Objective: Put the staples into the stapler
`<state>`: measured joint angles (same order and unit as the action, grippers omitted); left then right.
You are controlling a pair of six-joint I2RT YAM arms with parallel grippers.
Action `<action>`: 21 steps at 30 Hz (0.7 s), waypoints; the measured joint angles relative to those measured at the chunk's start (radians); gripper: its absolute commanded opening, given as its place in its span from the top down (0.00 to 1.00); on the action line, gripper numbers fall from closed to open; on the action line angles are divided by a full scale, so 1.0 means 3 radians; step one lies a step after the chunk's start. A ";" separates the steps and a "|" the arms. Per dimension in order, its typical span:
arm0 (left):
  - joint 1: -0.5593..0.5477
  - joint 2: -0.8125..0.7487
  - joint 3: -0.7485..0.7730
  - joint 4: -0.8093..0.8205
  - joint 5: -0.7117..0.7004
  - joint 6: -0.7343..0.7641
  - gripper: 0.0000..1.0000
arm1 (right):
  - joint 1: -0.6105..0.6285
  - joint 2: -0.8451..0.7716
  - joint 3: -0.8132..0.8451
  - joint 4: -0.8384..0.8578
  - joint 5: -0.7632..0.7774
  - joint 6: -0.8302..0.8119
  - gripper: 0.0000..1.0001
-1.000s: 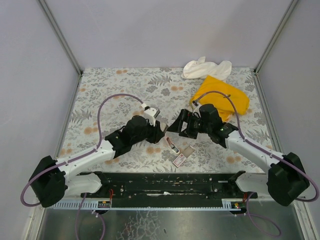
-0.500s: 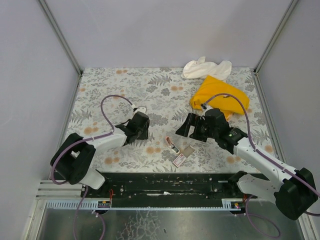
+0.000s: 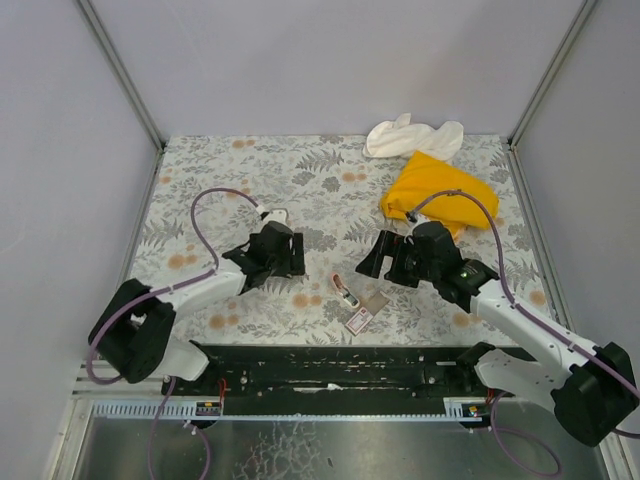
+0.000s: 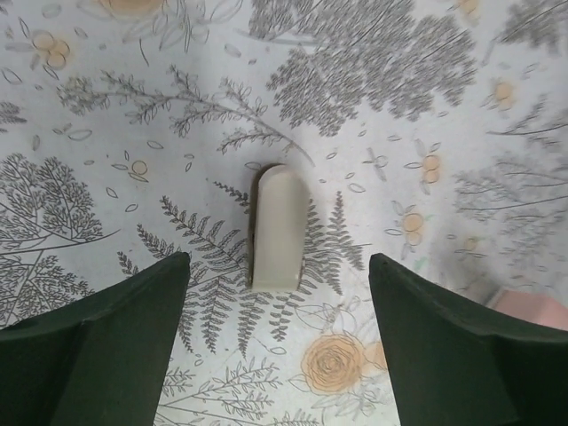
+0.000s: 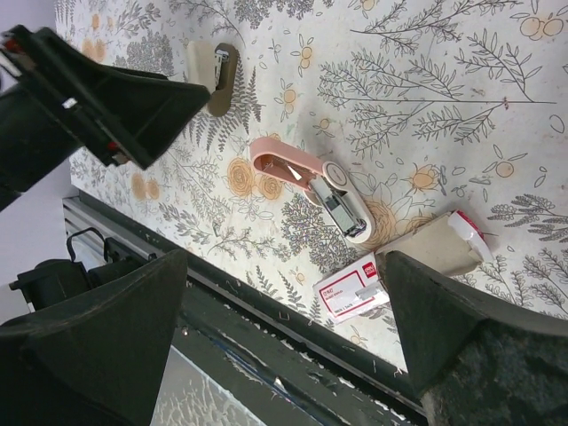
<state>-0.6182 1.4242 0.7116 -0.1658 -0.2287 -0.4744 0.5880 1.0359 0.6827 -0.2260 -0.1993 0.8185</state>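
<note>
- Hanging over the floral table [image 3: 200, 190] at centre left of the top view, the left gripper [image 3: 283, 262] had its jaws spread wide and gripped nothing. In its wrist view both dark fingers [image 4: 106, 346] framed the tabletop.
- Between those fingers, touching neither, a small beige oblong piece [image 4: 273, 229] lay flat on the table, its rounded end toward the top of that frame.
- Right of that gripper, near the middle of the top view, the pink and white stapler [image 3: 346, 291] lay on the table, apart from both grippers. The right wrist view showed a grey metal part on its white end.
- The staples [image 3: 357, 320], a little white box with a red label, lay just below the stapler, close to the black rail [image 3: 330, 365] at the bottom edge of the table. The box sat to the lower right of the left gripper and well apart from it. It was below and slightly left of the right gripper, and neither gripper touched it.
- Just beside the box, up and to its right, the tan cardboard piece [image 3: 376, 301] lay on the table.
- Right of centre, the right gripper [image 3: 378, 256] hovered with its jaws fully parted, holding nothing. In its wrist view the stapler and the box lay on the table in the gap between its two fingers, and the tan piece lay beyond the right finger's tip.
- At upper right a yellow cloth [image 3: 440, 190] lay crumpled, with a white cloth [image 3: 412, 135] just above it at the top edge of the table.
</note>
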 measured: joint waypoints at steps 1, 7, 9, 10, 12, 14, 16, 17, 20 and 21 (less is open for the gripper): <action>0.0000 -0.0075 0.0000 -0.0011 0.0004 0.0003 0.18 | 0.0000 -0.0027 -0.0001 -0.0017 0.0006 -0.0004 0.01; -0.0135 -0.0589 -0.0006 0.0132 0.0408 0.0056 0.17 | 0.0000 -0.0262 -0.0061 -0.0094 0.0084 -0.0050 0.01; -0.0205 -0.0581 -0.0005 0.0261 0.0690 0.0067 0.17 | 0.0000 -0.0340 -0.0095 -0.0109 0.0090 -0.0058 0.01; -0.0292 -0.0384 0.0014 0.0364 0.1048 0.0100 0.18 | 0.0000 -0.0432 -0.0159 -0.0114 0.0093 -0.0066 0.02; -0.0295 -0.0313 0.0028 0.0359 0.1129 0.0116 0.20 | 0.0000 -0.0439 -0.0178 -0.0100 0.0084 -0.0071 0.08; -0.0295 -0.0137 0.0113 0.0378 0.1230 0.0148 0.23 | 0.0000 -0.0437 -0.0234 -0.0062 0.0052 -0.0072 0.17; -0.0295 0.0031 0.0195 0.0403 0.1311 0.0170 0.27 | 0.0000 -0.0395 -0.0329 0.0025 -0.0024 -0.0051 0.24; -0.0295 0.0106 0.0229 0.0417 0.1359 0.0179 0.29 | 0.0000 -0.0347 -0.0375 0.0080 -0.0076 -0.0033 0.28; -0.0295 0.0240 0.0289 0.0440 0.1475 0.0206 0.35 | 0.0001 -0.0111 -0.0472 0.0266 -0.0209 0.0029 0.35; -0.0298 0.0266 0.0301 0.0441 0.1506 0.0211 0.37 | 0.0001 -0.0031 -0.0482 0.0308 -0.0245 0.0041 0.37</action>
<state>-0.7074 1.5040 0.8021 -0.0334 0.2230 -0.4110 0.5884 1.0267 0.5381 -0.1337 -0.2729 0.8307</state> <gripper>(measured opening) 0.682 0.693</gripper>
